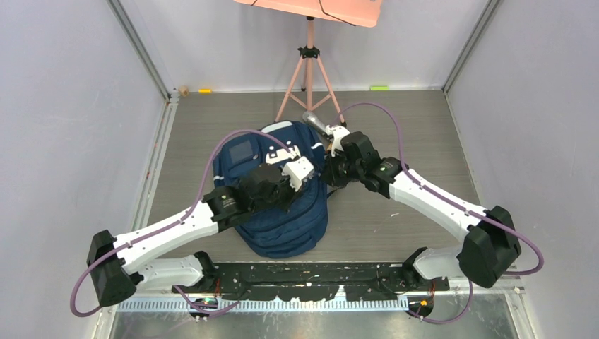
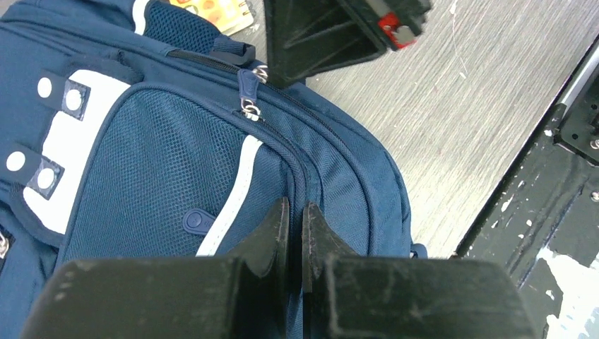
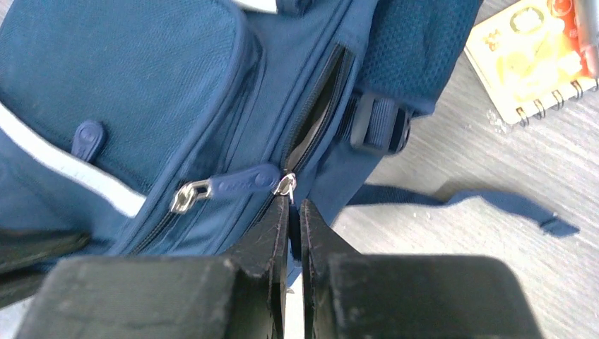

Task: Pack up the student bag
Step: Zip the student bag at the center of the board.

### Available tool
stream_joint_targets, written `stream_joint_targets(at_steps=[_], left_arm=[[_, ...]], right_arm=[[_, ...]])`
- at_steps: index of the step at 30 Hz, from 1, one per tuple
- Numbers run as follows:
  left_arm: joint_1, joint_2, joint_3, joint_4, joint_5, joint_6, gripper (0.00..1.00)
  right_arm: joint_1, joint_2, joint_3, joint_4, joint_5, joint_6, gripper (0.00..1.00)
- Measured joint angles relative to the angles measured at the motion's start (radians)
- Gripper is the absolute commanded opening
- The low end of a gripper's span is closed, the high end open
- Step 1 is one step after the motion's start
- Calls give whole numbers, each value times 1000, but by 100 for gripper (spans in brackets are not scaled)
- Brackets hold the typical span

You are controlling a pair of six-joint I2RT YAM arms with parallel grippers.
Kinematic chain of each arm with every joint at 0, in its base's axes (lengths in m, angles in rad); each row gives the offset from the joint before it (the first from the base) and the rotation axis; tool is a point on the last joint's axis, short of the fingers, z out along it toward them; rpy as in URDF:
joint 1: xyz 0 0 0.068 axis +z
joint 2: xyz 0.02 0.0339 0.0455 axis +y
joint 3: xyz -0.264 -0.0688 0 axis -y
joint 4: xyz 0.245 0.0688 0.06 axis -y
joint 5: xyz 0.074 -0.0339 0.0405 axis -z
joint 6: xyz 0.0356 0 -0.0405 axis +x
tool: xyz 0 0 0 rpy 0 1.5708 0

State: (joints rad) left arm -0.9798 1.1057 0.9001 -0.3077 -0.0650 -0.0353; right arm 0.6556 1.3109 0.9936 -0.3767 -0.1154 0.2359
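Centrally on the grey desk [image 1: 395, 141] lies the student bag [image 1: 282, 226], navy with white stripes, in the middle of the overhead view just above the arm bases, with both arms reaching in over its upper half. Seen from the left wrist, the left fingers [image 2: 282, 220] are closed down to a thin slit, their tips resting at the zip seams that run beside the mesh pocket [image 2: 162, 162] in the lower middle of the frame; whether any fabric is pinched between them cannot be told. Seen from the right wrist, the right fingers [image 3: 279, 219] are likewise drawn almost together, tips right at a small silver zip pull [image 3: 286, 185] at frame centre, next to a blue zip tab [image 3: 244, 180]; whether the pull is actually nipped cannot be made out. Above that pull the zip gapes a little, showing a dark grey inside. A dark strap [image 3: 480, 205] trails over the desk to the right. At the upper right of that frame sits a spiral notebook [image 3: 526, 56] with a thick silver cylinder at its edge. A pink tripod [image 1: 307, 78] stands at the top centre of the overhead view
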Motion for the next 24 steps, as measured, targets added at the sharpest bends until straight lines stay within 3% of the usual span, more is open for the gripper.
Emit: stream_joint_targets(at_steps=[11, 24], left_arm=[[-1, -57, -15, -80, -5, -47, 0], [0, -64, -21, -94, -33, -58, 0]], right_arm=[[-20, 140, 6, 189, 24, -6, 0], [-71, 282, 96, 204, -103, -27, 0]])
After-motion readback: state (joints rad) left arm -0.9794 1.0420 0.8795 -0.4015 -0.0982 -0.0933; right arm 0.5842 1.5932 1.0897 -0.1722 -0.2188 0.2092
